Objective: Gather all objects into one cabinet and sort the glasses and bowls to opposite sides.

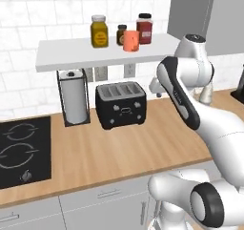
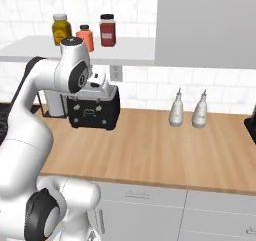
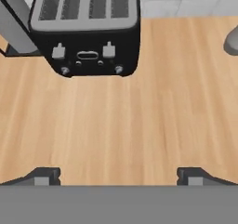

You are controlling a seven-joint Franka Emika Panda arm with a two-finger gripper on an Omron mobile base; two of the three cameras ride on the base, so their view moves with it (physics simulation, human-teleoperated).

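Gripper (image 3: 118, 174) wide open, empty, above bare counter (image 3: 121, 125) in front of toaster (image 3: 86, 28). Salmon cup (image 1: 131, 40) on shelf (image 1: 66, 52) above toaster, between jars. Advise: lift clear of shelf edge, approach cup level, avoid jars.

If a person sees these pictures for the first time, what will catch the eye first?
The black four-slot toaster stands on the wooden counter, beside a paper towel roll. Above, on the white shelf, a salmon-orange cup stands among lidded jars. The gripper hangs over bare counter, jaws wide open.
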